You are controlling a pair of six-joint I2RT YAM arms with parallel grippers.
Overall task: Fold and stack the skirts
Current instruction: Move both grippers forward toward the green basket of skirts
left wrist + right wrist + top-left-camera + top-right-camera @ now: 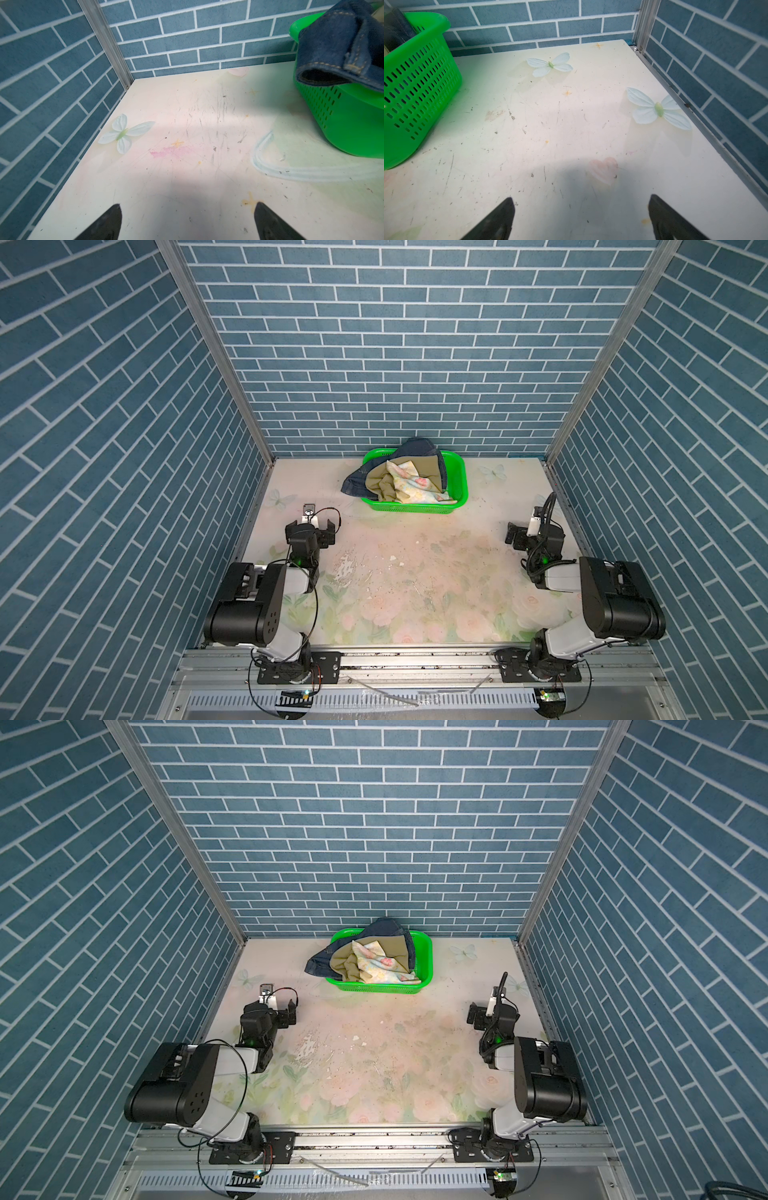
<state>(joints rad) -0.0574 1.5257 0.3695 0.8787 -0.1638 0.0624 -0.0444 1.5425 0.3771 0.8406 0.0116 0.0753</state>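
Observation:
Three skirts lie heaped in a green perforated basket [457, 481] [424, 957] at the back middle of the table. The dark blue denim skirt [356, 484] [319, 966] hangs out over the basket's left rim. The olive-khaki skirt [379, 486] [343, 966] lies on it, and the crumpled floral skirt [412, 483] [380, 965] is on top. My left gripper [310, 527] [272, 1011] [188, 207] is open over bare table, left of and nearer than the basket. My right gripper [534, 531] [492, 1013] [581, 198] is open and empty near the right wall.
Blue brick-pattern walls close the table on the left, back and right, with aluminium posts [216, 348] in the back corners. The worn tabletop [415, 572] has printed flowers and butterflies. The left wrist view shows the denim [332, 45] draped over the basket rim [342, 124].

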